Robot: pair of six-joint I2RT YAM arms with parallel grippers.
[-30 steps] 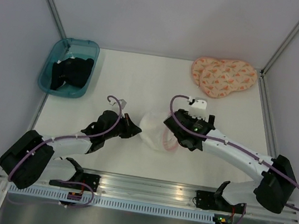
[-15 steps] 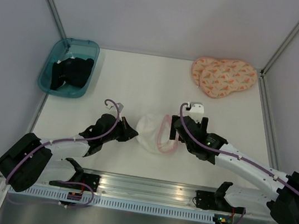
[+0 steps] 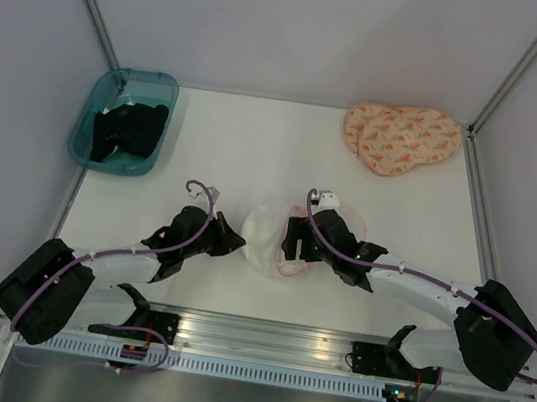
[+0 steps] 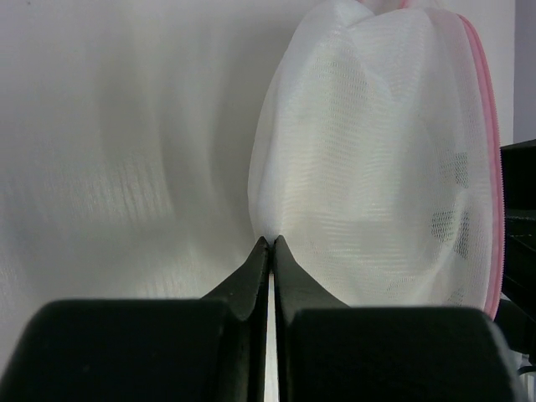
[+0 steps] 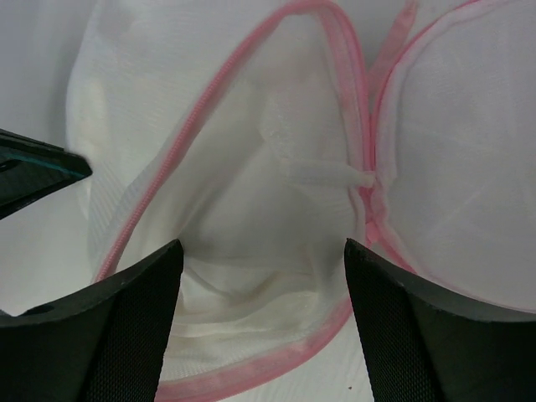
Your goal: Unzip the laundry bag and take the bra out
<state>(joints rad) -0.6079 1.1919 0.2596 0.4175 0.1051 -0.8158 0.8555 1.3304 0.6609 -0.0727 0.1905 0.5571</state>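
Note:
The laundry bag (image 3: pixel 265 239), white mesh with pink edging, lies mid-table between both arms. My left gripper (image 3: pixel 233 242) is shut, pinching the mesh at the bag's left edge (image 4: pixel 270 241). In the left wrist view the laundry bag (image 4: pixel 377 167) bulges upward just beyond the tips. In the right wrist view the pink zip (image 5: pixel 209 109) stands parted and the bag gapes. White soft fabric, the bra (image 5: pixel 268 201), shows inside the opening. My right gripper (image 5: pixel 264 280) is open, one finger on either side of the opening. In the top view the right gripper (image 3: pixel 293 242) sits at the bag's right side.
A teal bin (image 3: pixel 96 104) holding black clothing (image 3: pixel 127 129) stands at the far left. A peach patterned pad (image 3: pixel 401 138) lies at the far right corner. Grey walls and metal posts enclose the white table (image 3: pixel 246 147).
My right gripper has moved left, from beside the bag to its opening. More of the bag now shows. The left gripper has kept its pinch and barely moved.

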